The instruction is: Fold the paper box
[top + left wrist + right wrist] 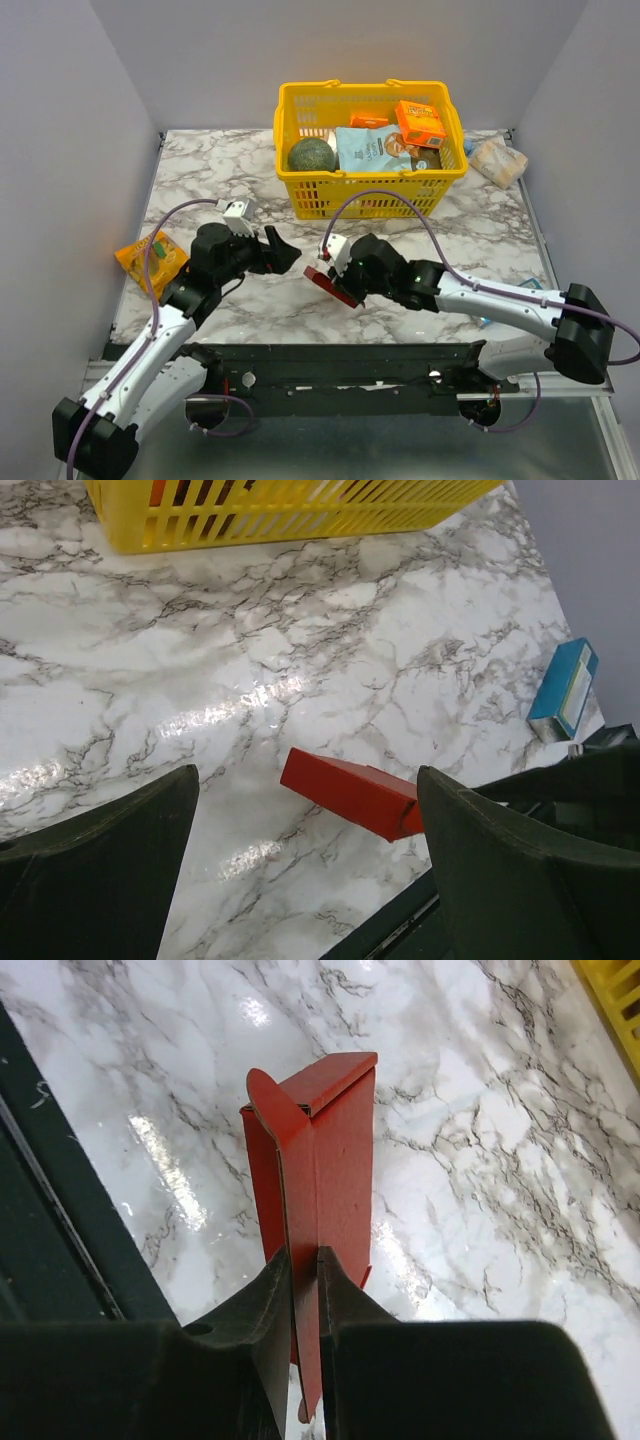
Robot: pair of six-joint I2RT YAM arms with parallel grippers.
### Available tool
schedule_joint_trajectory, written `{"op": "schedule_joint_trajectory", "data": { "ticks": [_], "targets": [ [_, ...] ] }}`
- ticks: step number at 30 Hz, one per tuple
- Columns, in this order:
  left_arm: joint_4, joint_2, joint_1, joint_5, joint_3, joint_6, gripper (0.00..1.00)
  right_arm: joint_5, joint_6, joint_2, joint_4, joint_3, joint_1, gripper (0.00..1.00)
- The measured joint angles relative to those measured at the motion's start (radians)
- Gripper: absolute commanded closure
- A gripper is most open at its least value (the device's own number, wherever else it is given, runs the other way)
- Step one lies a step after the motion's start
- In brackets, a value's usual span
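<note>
The red box [330, 1160] is in the right gripper [305, 1260]. The two fingers [265, 1310] are pressed together on one thin side of the box, with the card squeezed between them. The rest of the box sticks out past the fingers, and a round flap at its far end stands open. The box is low over the table [200, 180], close to the near edge, between the two arms and in front of the yellow basket [300, 190]. I cannot tell if it touches the table. The left gripper [280, 250] is wide apart and holds nothing. It sits just left of the box and points at it, with a gap between them. The basket has food packs and a round green thing in it. An orange packet [150, 262] lies on the table at the far left. A small blue carton [563, 690] lies at the right, well apart from the box.
</note>
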Motion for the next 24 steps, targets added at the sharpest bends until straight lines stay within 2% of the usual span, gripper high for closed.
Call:
{"op": "schedule_joint_trajectory", "data": {
  "ticks": [4, 12, 14, 24],
  "targets": [
    [-0.074, -0.093, 0.004, 0.044, 0.041, 0.053, 0.01, -0.174, 0.024, -0.034, -0.013, 0.0, -0.083, 0.82],
    [-0.199, -0.171, 0.003, 0.343, 0.147, 0.274, 0.01, -0.581, 0.065, -0.087, -0.042, 0.005, -0.273, 0.84],
    [-0.227, -0.167, 0.003, 0.387, 0.17, 0.322, 0.01, -0.691, 0.069, -0.101, -0.063, 0.021, -0.286, 0.84],
    [-0.293, -0.047, -0.042, 0.567, 0.206, 0.446, 0.01, -0.956, 0.098, -0.124, -0.122, 0.081, -0.309, 0.83]
  ]
}}
